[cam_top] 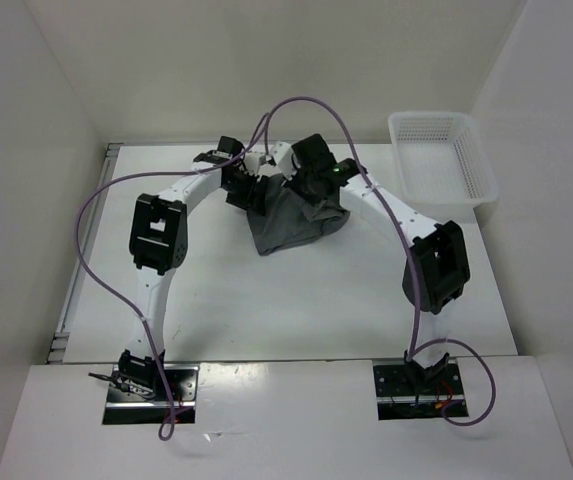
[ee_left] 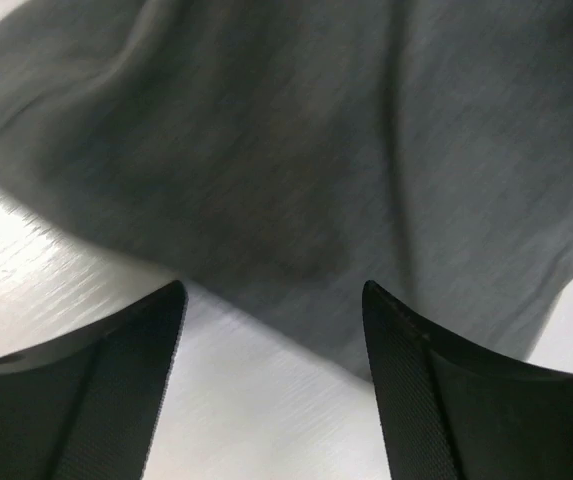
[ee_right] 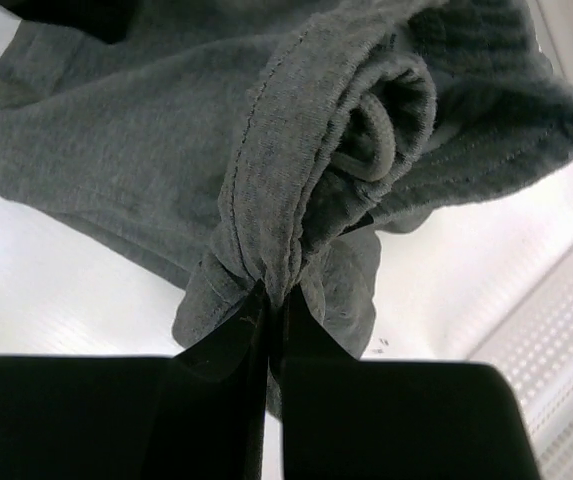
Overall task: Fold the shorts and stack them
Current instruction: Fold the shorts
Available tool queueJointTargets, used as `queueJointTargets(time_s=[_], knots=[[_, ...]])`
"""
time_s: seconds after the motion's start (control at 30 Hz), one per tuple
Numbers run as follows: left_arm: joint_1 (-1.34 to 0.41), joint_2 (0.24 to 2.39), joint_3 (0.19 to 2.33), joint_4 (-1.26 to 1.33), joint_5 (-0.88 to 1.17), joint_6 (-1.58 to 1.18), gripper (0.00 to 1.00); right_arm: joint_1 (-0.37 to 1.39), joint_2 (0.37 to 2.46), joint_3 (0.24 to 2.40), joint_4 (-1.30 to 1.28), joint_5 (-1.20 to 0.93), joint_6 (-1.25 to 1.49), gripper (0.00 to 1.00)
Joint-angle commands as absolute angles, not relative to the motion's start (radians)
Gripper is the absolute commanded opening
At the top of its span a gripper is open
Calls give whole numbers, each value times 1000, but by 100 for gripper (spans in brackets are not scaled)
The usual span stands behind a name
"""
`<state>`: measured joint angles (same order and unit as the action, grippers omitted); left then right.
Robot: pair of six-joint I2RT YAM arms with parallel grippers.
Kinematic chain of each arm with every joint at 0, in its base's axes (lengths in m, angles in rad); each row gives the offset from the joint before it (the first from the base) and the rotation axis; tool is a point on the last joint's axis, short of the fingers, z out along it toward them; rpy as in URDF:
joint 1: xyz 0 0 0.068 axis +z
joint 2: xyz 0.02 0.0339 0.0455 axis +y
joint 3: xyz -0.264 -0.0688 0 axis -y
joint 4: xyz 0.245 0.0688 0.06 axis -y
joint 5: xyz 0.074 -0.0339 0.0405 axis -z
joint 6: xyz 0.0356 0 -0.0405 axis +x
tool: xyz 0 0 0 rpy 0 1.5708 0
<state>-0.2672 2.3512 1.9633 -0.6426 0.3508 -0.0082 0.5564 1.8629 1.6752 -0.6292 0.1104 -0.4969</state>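
The grey shorts (cam_top: 291, 225) hang bunched at the table's far middle, between both wrists. My right gripper (ee_right: 274, 292) is shut on a gathered fold of the shorts (ee_right: 296, 180), lifting the fabric. In the top view the right gripper (cam_top: 311, 190) sits above the cloth. My left gripper (ee_left: 271, 295) stands open, its two fingers wide apart with the shorts' lower edge between them. The rest of the shorts lies beyond its fingertips. From above, the left gripper (cam_top: 249, 190) sits at the shorts' left side.
A white mesh basket (cam_top: 441, 160) stands at the back right of the white table (cam_top: 266, 300). Purple cables loop over both arms. Side walls close in the table on left and right.
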Motion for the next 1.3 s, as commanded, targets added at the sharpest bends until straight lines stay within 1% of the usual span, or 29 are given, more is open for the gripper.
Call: queueJointTargets(time_s=[0.0,0.1,0.13,0.2,0.23,0.27,0.3,0.43,0.47,0.53,0.57,0.6,0.63,0.67,0.7,0.73,0.77,0.8,0.83,0.87,0.9,0.93,1.03,1.13,1.2,1.27], knots=[[-272,2421,1973,-686,437,0,70,630,1885,1769,-560,123,-514,0],[-272,2433,1994,-695,446,0,57,650,1916,1769,-560,112,-502,0],[-272,2445,1994,-706,457,0,48,675,1930,1769,-560,101,-491,0],[-272,2454,2005,-706,466,0,35,684,1940,1782,-551,101,-468,0],[-272,2454,2005,-706,466,0,23,696,1940,1782,-551,88,-468,0],[-272,2454,2005,-706,466,0,14,710,1951,1796,-551,77,-456,0],[-272,2454,2005,-706,466,0,11,710,1963,1805,-551,77,-443,0],[-262,2454,2005,-706,454,0,11,747,2023,1854,-541,45,-378,0],[-253,2445,2005,-706,442,0,16,747,2035,1870,-531,44,-362,1],[-242,2427,2005,-706,393,0,25,756,2075,1885,-531,44,-338,8],[-242,2427,2005,-706,367,0,32,765,2085,1900,-531,44,-325,19],[-242,2412,2005,-706,315,0,42,765,2085,1910,-519,35,-325,22],[-232,2393,1993,-706,292,0,47,765,2097,1930,-518,35,-325,25],[-219,2393,1982,-706,273,0,52,775,2097,1940,-518,-16,-325,33],[-219,2376,1982,-706,261,0,59,775,2097,1971,-544,-59,-334,38],[-195,2367,1982,-706,241,0,63,775,2097,1985,-555,-105,-334,42],[-184,2352,1973,-706,232,0,67,775,2074,2006,-566,-197,-344,49],[-173,2342,1973,-706,232,0,71,775,2062,2006,-577,-239,-344,52],[-152,2327,1973,-715,219,0,78,775,2050,2017,-577,-277,-344,54],[-140,2318,1973,-715,206,0,80,775,2025,2017,-586,-351,-366,56],[-127,2303,1986,-724,206,0,83,775,2014,2026,-586,-377,-367,58],[-103,2293,1987,-724,183,0,89,775,2003,2026,-586,-397,-367,58],[-60,2255,2031,-735,140,0,94,775,1961,2026,-586,-426,-376,58],[-49,2209,2064,-744,115,0,96,775,1918,1971,-558,-367,-387,56],[-58,2163,2065,-755,115,0,96,750,1884,1889,-511,-290,-399,52],[-89,2106,2065,-764,178,0,95,698,1865,1803,-485,-229,-413,49]])
